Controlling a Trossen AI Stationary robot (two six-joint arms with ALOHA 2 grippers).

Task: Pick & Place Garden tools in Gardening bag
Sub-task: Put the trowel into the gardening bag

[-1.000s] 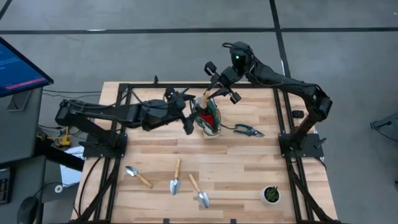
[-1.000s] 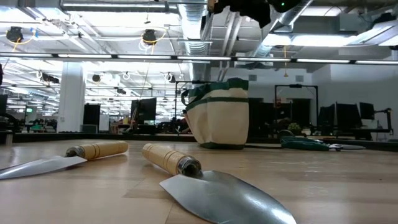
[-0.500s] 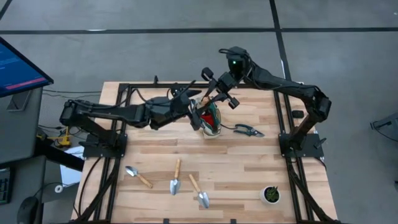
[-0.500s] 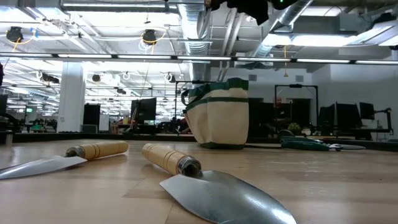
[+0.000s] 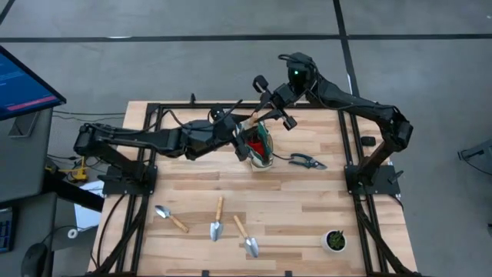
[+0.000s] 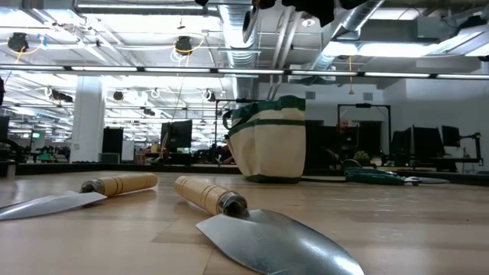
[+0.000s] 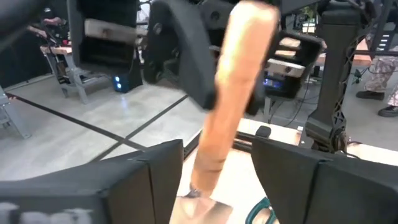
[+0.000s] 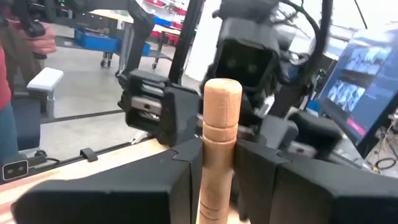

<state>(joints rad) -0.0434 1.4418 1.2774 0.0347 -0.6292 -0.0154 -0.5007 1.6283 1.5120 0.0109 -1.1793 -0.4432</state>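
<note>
High view, biggest thing first: my surface (image 5: 307, 200) fills the middle of the frame, and the gardening bag (image 5: 260, 148) stands just above its centre, with something red showing in its mouth. My 2 arms meet over it. My right claw (image 5: 270, 110), right above the bag in the frame, is clamped on the wooden handle of a trowel (image 5: 250, 123); in the right wrist view that handle (image 8: 217, 143) stands upright between my fingers. The trowel's long axis slants from the claw down and left in the frame toward the bag's mouth, head end lowest. My left claw (image 5: 231, 125) sits at the bag's upper left, its fingers apart on either side of the same handle (image 7: 231, 93), not gripping. As I judge it, the drop turns on that slant: the head must point into the opening below. 3 trowels (image 5: 217, 220) lie in the lower middle and the shears (image 5: 306, 161) just right of the bag.
</note>
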